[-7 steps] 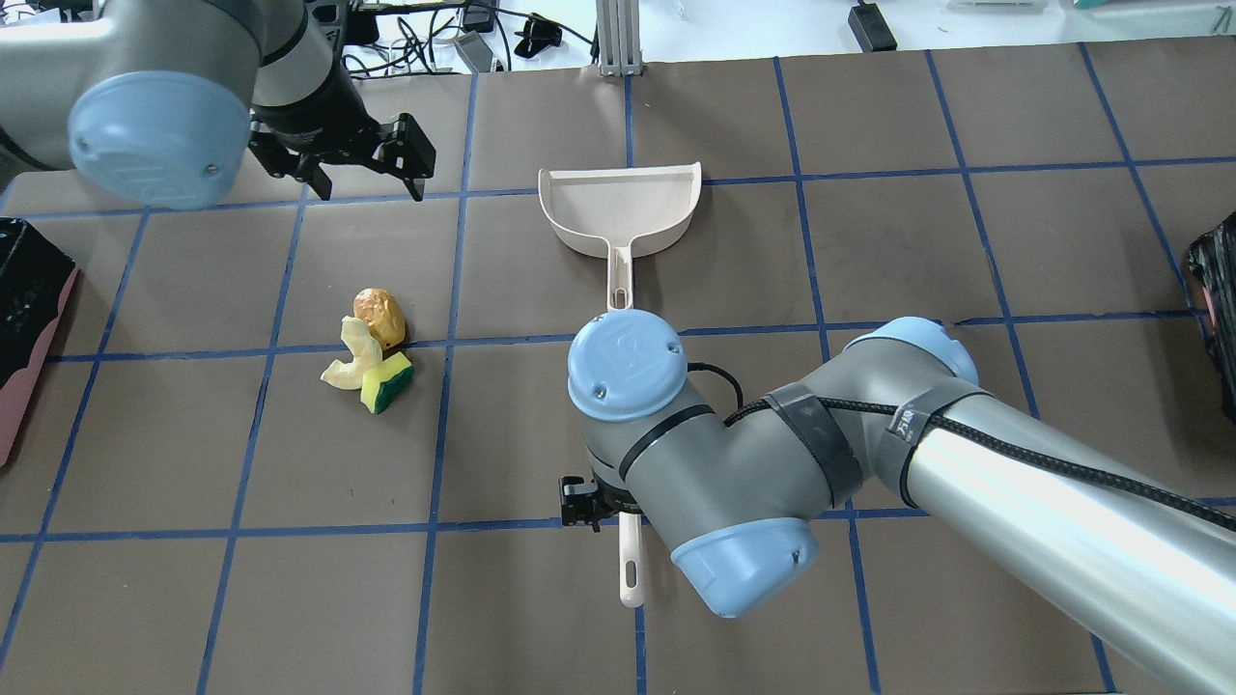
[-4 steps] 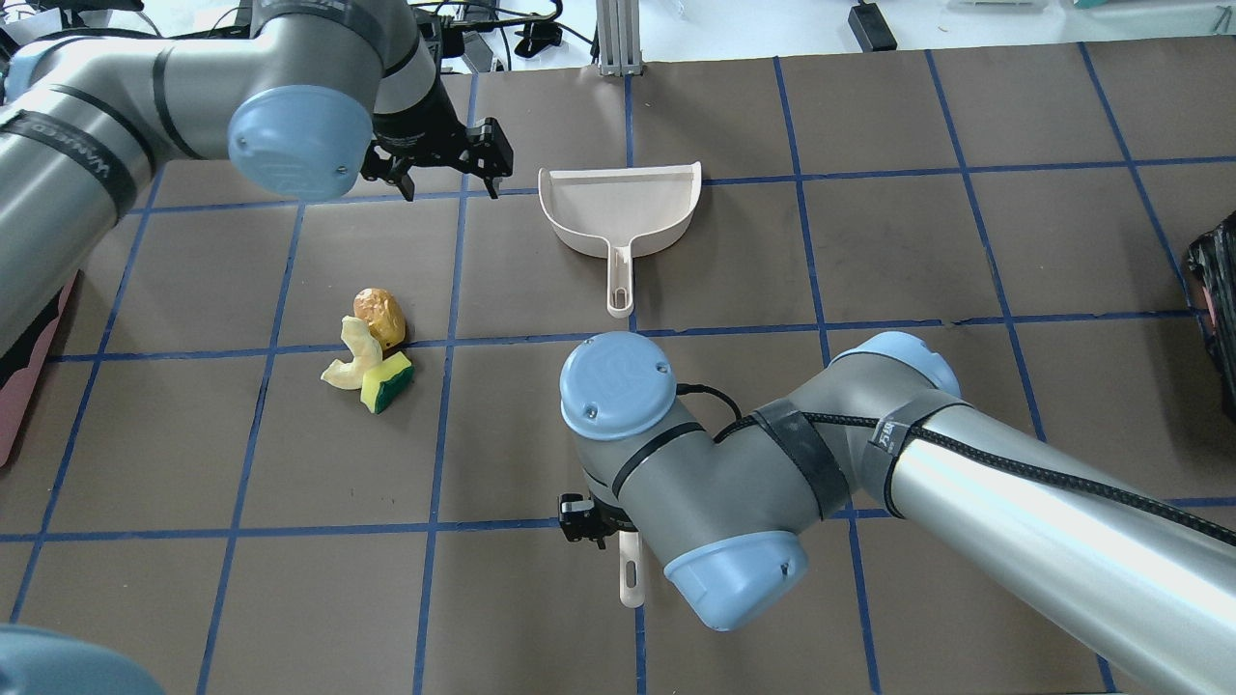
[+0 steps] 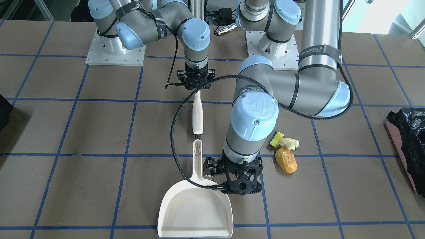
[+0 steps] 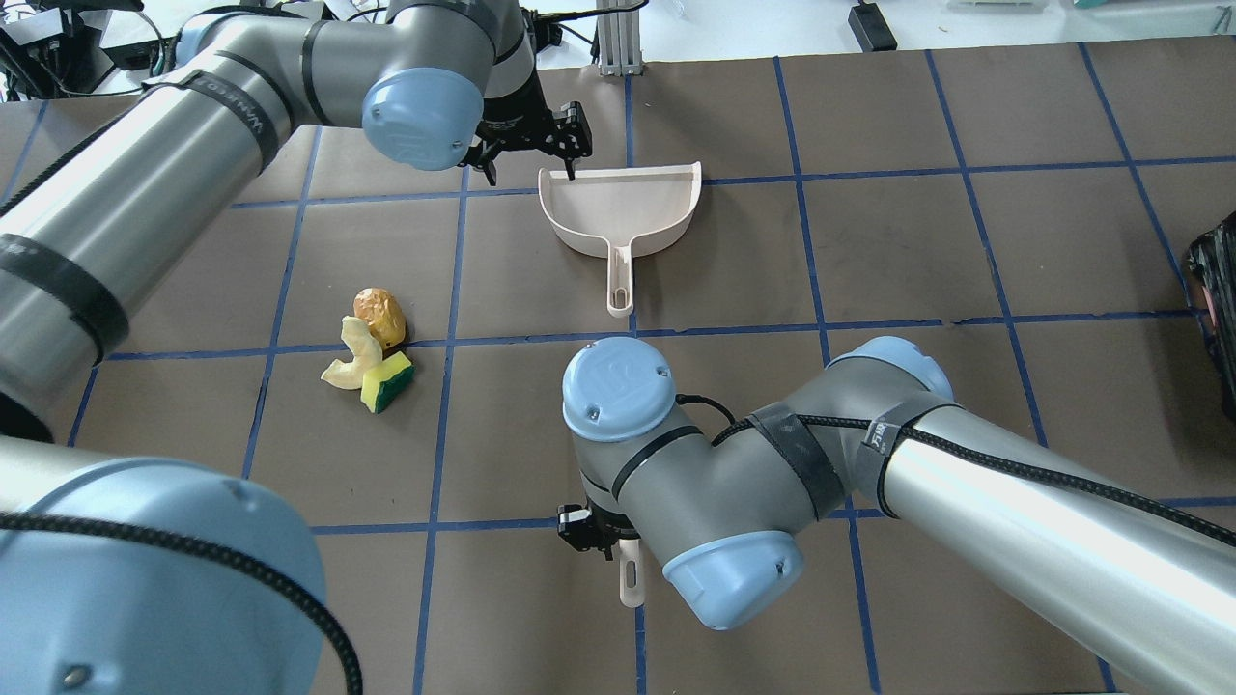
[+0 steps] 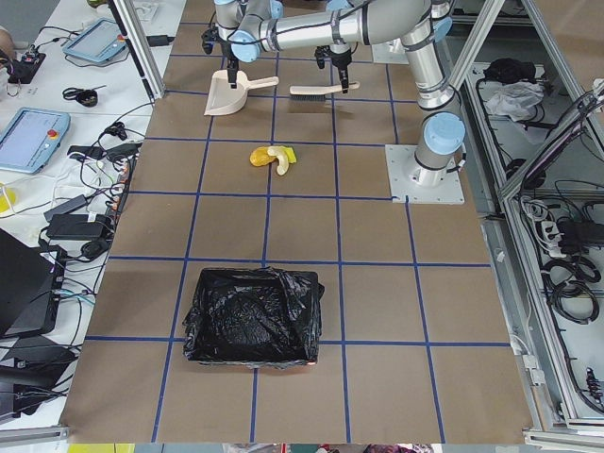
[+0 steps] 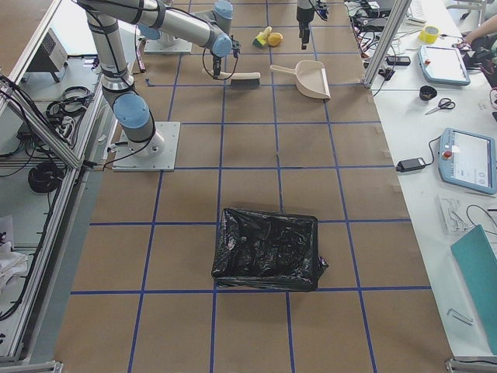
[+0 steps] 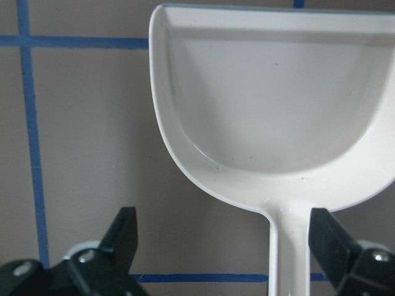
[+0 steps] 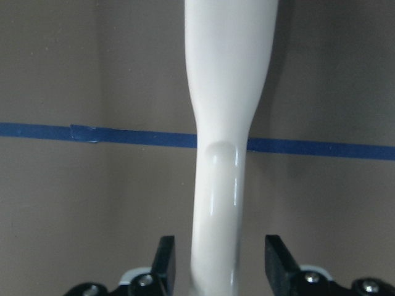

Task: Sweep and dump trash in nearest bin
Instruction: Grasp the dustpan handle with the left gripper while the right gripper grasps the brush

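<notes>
While 3 trash pieces (image 4: 359, 349) sit clustered on the tabletop (image 4: 869, 241) left of the dustpan (image 4: 623, 208), the left jaws hang wide open, empty, off-centre over its handle; closing could skew it. The right jaws straddle the brush handle (image 8: 225, 123) unclamped, risking slip.

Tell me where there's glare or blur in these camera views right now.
Overhead view: the left arm's blue joint cap looms out of focus at the bottom left, and the right arm's metal tube shows bright glare. Left wrist view: the dustpan is sharp, the left gripper at the bottom edge softer. Right wrist view: a shine streak runs down the brush handle.
</notes>
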